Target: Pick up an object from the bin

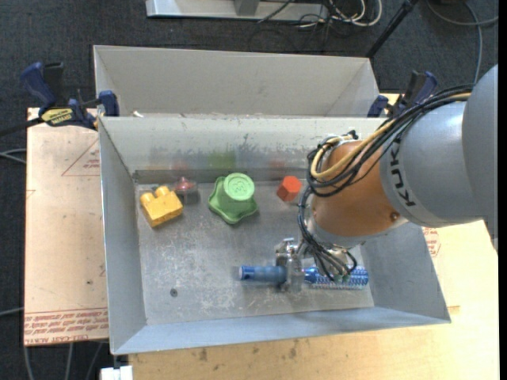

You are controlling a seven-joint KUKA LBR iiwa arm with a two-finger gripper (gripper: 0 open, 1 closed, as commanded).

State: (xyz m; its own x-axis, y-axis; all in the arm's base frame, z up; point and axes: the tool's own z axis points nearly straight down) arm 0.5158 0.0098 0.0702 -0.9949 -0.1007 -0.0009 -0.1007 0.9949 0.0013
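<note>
Gripper (288, 261) is sitting low near the front of the bin (120, 236), touching the small blue cylindrical piece (264, 274). Can't tell if it's open or gripping. Orange wrist cover (348, 200) is looming above. Red block (290, 188), green round toy (234, 197) and yellow brick (162, 206) are lying farther back.

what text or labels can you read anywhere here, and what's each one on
"KUK": black letters running down the grey arm; the word goes out of sight after that.
Yellow block, green lobed toy, orange block, blue piece: no writing to be seen on them.
</note>
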